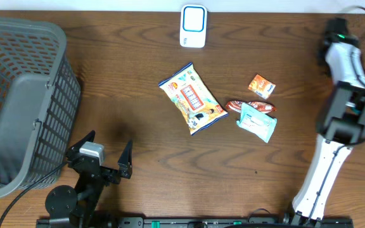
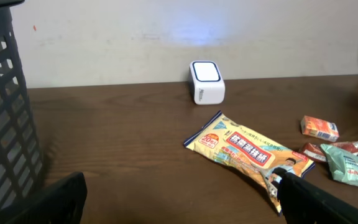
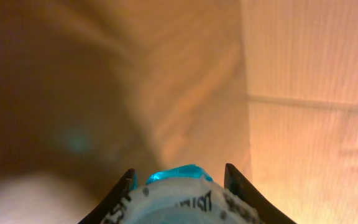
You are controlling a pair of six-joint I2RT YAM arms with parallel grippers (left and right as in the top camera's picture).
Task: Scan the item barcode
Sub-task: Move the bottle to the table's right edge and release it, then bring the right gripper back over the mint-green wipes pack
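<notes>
White item with a blue top (image 3: 178, 190) sits clamped between the 2 fingers of the right pincer (image 3: 180, 176), whose arm stands well to the right of the scanner (image 1: 193, 26). The left pincer (image 1: 109, 144) gapes wide and holds nothing, far to the scanner's near left. A yellow packet (image 1: 192, 98) lies on the surface (image 1: 138, 82) just in front of the scanner.

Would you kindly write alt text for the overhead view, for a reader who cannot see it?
A yellow snack packet lies mid-table, with three smaller packets to its right and a white scanner at the far edge. A grey basket stands at left, the open left gripper near it; the right arm sits opposite.
</notes>
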